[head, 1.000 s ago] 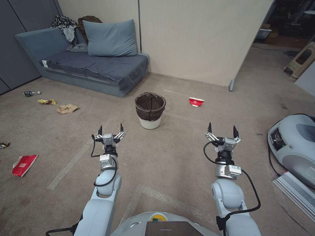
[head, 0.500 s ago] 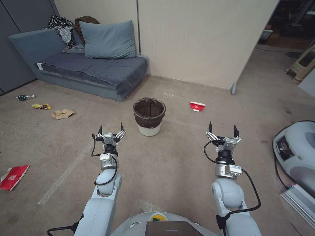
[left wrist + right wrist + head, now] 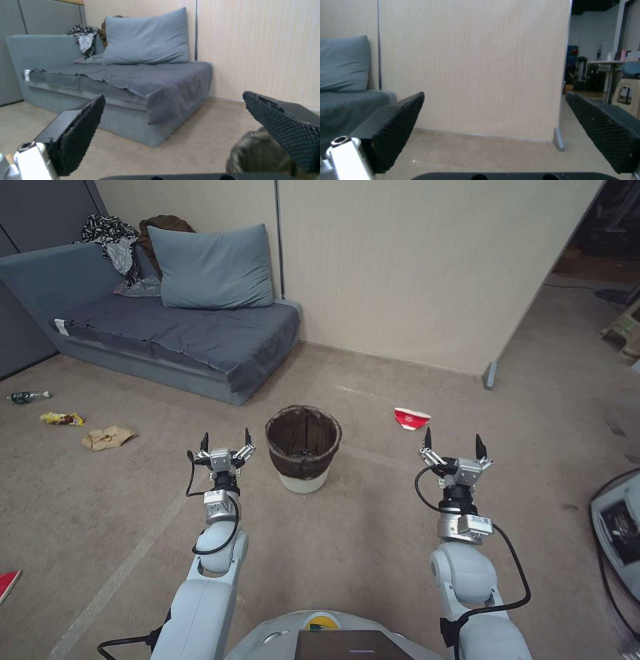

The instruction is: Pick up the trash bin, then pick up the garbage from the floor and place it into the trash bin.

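Between spread tools, trash bin [image 3: 303, 447], open floor [image 3: 373, 540]

Two pale grey arms, smooth and round like tubes. Silver metal wrists with small white labels. Black cables looping beside each wrist. Left gripper [image 3: 225, 438] and right gripper [image 3: 453, 439]: silver knuckles, two thin black pointed fingers [image 3: 80, 135] with a bumpy mesh pattern. Grey rounded body below, with a yellow spot and a dark flat panel.
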Motion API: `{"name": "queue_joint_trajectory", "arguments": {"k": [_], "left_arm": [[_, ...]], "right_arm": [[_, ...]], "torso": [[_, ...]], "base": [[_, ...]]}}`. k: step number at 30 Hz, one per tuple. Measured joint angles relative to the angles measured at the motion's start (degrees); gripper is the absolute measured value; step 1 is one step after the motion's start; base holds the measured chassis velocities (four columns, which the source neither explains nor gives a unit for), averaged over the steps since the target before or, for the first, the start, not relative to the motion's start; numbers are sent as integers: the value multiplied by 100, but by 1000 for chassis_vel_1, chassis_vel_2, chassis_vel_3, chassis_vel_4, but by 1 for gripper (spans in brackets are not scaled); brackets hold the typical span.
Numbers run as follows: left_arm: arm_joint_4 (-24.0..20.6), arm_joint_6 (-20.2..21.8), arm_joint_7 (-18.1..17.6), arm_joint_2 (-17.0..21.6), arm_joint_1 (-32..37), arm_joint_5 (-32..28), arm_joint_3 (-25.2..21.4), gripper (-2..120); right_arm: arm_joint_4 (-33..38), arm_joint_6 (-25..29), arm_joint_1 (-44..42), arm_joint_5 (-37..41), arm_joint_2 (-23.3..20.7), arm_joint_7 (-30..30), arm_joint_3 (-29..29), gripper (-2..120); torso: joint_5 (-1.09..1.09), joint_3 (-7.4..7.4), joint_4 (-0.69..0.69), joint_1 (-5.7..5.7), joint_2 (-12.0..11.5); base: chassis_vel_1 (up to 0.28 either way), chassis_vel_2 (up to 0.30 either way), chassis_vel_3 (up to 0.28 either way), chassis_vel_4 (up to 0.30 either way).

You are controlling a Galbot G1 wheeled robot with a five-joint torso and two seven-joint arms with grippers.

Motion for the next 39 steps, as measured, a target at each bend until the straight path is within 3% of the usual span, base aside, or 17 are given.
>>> {"name": "queue_joint_trajectory", "arguments": {"k": [17, 34, 39], "left_arm": [[14, -10, -8, 13, -33, -19, -18, 100], [-41, 2, -16, 120, -40, -85, -10, 100], [-135, 112, 5, 517, -174, -269, 117, 100]], "right_arm": [[-60, 77, 15, 2, -14, 15, -11, 100], [-99, 76, 0, 51, -50, 19, -25, 100], [-139, 65, 5, 102, -106, 38, -15, 100]], "torso": [[0, 2, 3, 2, 0], [-1, 0, 1, 0, 0], [-2, 0, 0, 0, 0]], "base": [[-237, 240, 236, -245], [-2, 3, 3, 1], [0, 0, 0, 0]]}}
